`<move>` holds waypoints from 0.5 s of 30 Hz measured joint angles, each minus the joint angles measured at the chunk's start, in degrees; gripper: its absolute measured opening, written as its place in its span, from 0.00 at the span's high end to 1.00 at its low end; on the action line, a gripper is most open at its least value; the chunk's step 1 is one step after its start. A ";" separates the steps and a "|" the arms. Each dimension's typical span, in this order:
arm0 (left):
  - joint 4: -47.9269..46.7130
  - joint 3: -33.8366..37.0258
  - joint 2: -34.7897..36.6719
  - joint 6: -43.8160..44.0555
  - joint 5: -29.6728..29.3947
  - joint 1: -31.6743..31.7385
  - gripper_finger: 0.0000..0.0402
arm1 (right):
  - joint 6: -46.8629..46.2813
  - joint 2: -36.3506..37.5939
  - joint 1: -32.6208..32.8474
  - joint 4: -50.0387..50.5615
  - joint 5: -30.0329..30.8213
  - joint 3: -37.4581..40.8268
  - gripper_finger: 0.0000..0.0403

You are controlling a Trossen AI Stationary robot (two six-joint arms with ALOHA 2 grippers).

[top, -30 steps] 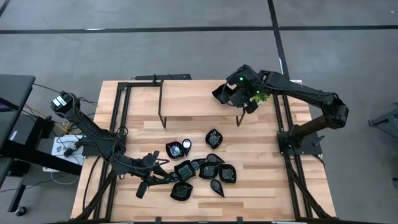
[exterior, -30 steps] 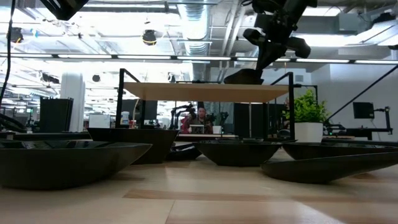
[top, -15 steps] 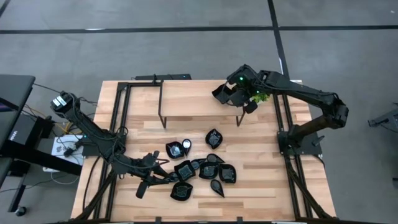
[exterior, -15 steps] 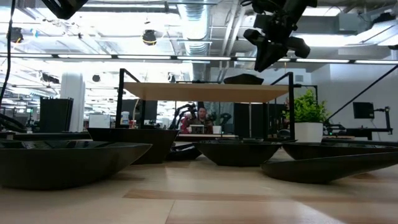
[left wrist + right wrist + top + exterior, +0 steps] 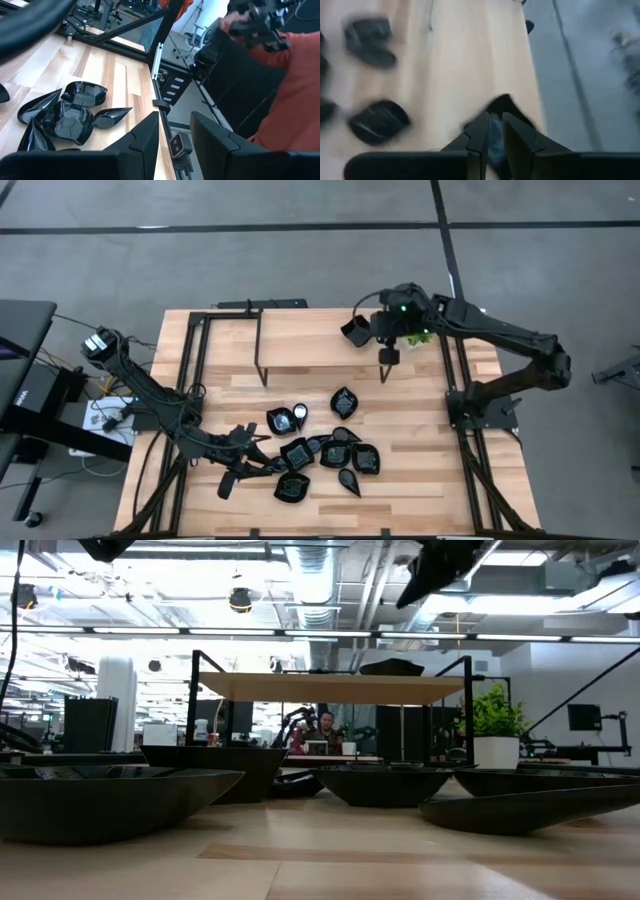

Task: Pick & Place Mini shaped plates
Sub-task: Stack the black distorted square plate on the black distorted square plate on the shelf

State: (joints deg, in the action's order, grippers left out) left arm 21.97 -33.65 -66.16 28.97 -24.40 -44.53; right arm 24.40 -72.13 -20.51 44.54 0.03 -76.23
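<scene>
One mini shaped plate, glossy black, rests on the right end of the raised wooden shelf; the low view shows that plate lying flat on the shelf top. My right gripper hovers above and just right of it, its fingers a narrow gap apart with nothing between them. Several more black plates lie clustered on the table's near middle. My left gripper waits open at the left of that cluster.
A small green potted plant stands by the shelf's right legs, close under my right arm. Black frame rails run along both table sides. A person in an orange sleeve stands beyond the table's edge. Bare wood lies left of the cluster.
My right gripper has come off the plate on the shelf, risen clear of it and rolled about its own line. The plate has stayed where it was, flat on the shelf's right end.
</scene>
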 joint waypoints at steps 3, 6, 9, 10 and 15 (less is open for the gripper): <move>0.00 0.00 0.00 0.00 0.00 0.01 0.72 | -8.72 0.19 3.85 2.34 -1.41 -0.02 0.88; 0.01 0.00 0.01 0.00 0.00 0.00 0.72 | -13.92 -0.06 9.33 3.29 -4.15 -0.01 0.88; 0.02 0.00 -0.01 -0.17 0.00 0.00 0.72 | -18.61 -0.44 15.83 2.79 -4.23 0.03 0.88; 0.04 0.00 0.00 -0.17 0.00 0.00 0.72 | -19.79 -0.75 18.15 2.00 -3.65 0.04 0.88; 0.43 0.00 -0.01 0.31 0.02 -0.03 0.72 | -24.46 -3.38 28.35 -4.36 1.00 -0.02 0.88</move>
State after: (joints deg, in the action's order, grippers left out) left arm 22.40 -33.65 -66.17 29.28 -24.38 -44.56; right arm -0.06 -75.51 7.84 40.18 1.03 -76.25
